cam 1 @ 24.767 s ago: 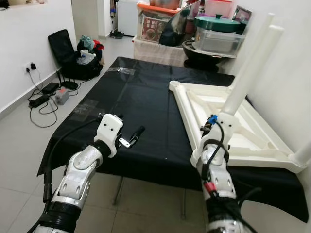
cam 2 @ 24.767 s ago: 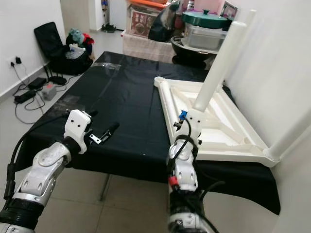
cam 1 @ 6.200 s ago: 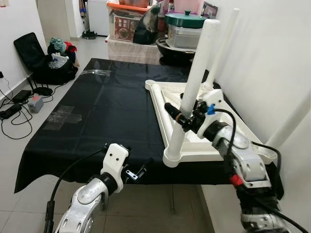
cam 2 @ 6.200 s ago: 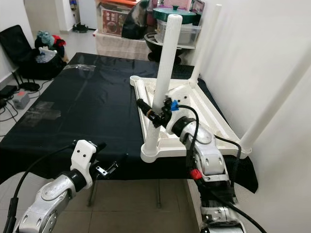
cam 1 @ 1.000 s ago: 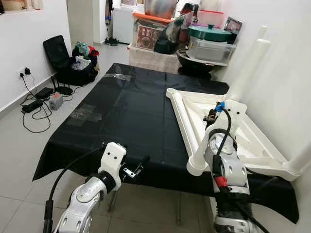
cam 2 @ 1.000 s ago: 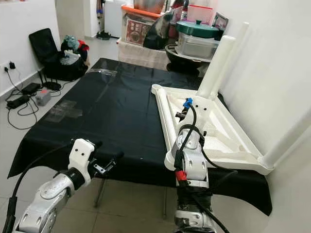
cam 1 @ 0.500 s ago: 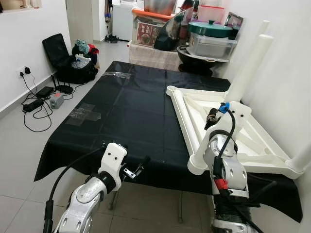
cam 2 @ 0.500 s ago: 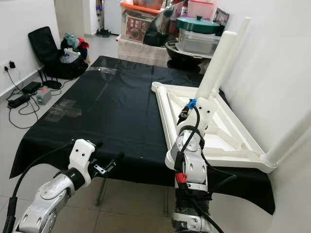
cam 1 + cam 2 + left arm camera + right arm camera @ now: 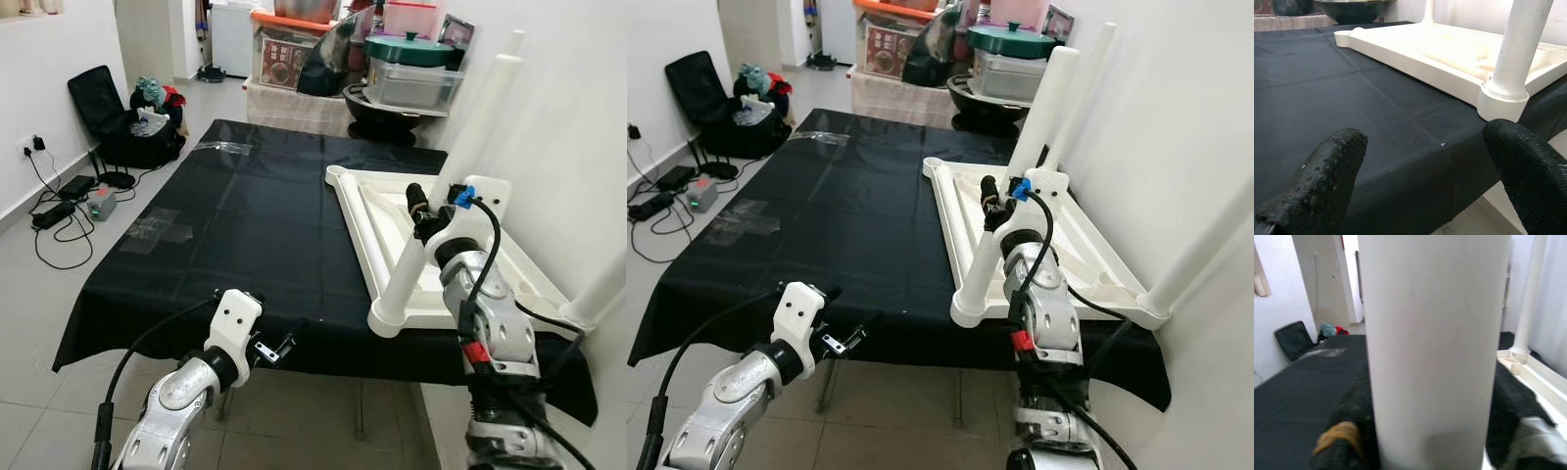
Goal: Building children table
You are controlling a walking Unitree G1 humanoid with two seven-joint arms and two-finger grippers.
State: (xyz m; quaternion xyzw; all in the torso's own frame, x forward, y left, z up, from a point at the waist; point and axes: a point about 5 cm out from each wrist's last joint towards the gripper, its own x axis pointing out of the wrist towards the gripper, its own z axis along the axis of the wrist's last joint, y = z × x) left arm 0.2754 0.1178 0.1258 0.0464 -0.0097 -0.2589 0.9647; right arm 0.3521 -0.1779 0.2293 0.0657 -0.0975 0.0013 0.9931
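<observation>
A white children's table lies upside down on the right side of a black-covered table. Its near corner leg rises slanted from its socket. My right gripper is shut on this leg at about mid-height; in the right wrist view the white leg sits between the black fingers. Another leg stands at the far corner, and a third at the right. My left gripper hangs open at the table's front edge, its fingers wide apart and holding nothing.
Storage boxes and a green-lidded pot are stacked behind the table. An open black suitcase with clothes and floor cables are at the left. A white wall runs close along the right side. Grey tiled floor lies before the table.
My right forearm has swung out to the right of the leg while the gripper stays shut on it. The camera has shifted a little. The left arm has moved lower.
</observation>
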